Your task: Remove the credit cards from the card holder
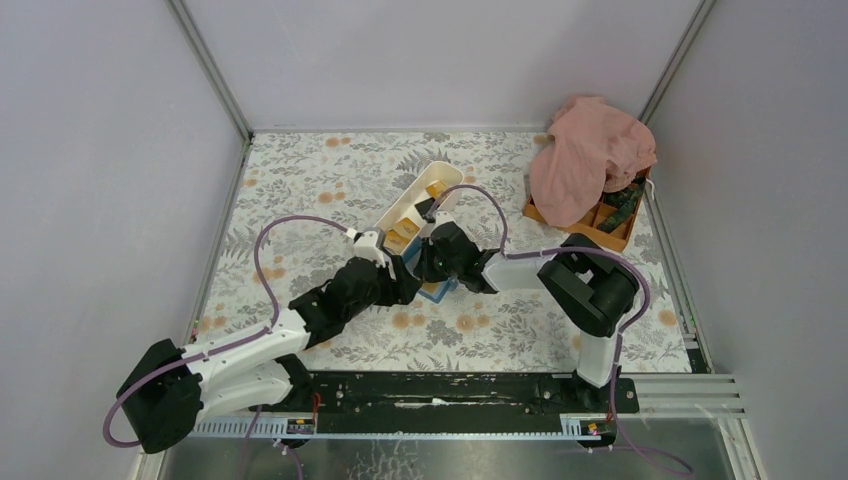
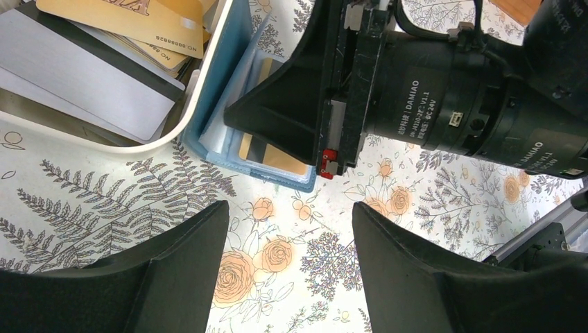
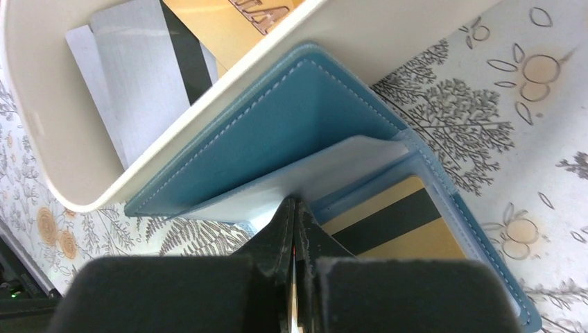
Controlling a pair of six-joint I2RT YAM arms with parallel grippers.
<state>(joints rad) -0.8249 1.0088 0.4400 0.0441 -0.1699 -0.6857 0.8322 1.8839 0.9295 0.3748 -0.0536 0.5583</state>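
Note:
The blue card holder (image 3: 277, 132) lies open on the flowered table, one cover leaning against the white tray (image 3: 388, 41). An orange-yellow credit card with a black stripe (image 3: 402, 222) sits in its lower pocket. My right gripper (image 3: 295, 205) is shut, its tips pinching the edge of the holder's pale grey inner flap. From the left wrist view the right gripper's fingers (image 2: 284, 104) cover the middle of the card holder (image 2: 229, 83). My left gripper (image 2: 291, 215) hangs open over bare tablecloth just in front of the holder, touching nothing. Several cards (image 2: 132, 21) lie in the tray.
The long white tray (image 1: 415, 205) runs diagonally behind the card holder (image 1: 437, 290). At the back right, an orange compartment box (image 1: 600, 228) lies partly under a pink cloth (image 1: 590, 155). Both arms meet at the table's middle, close together. Walls enclose the table.

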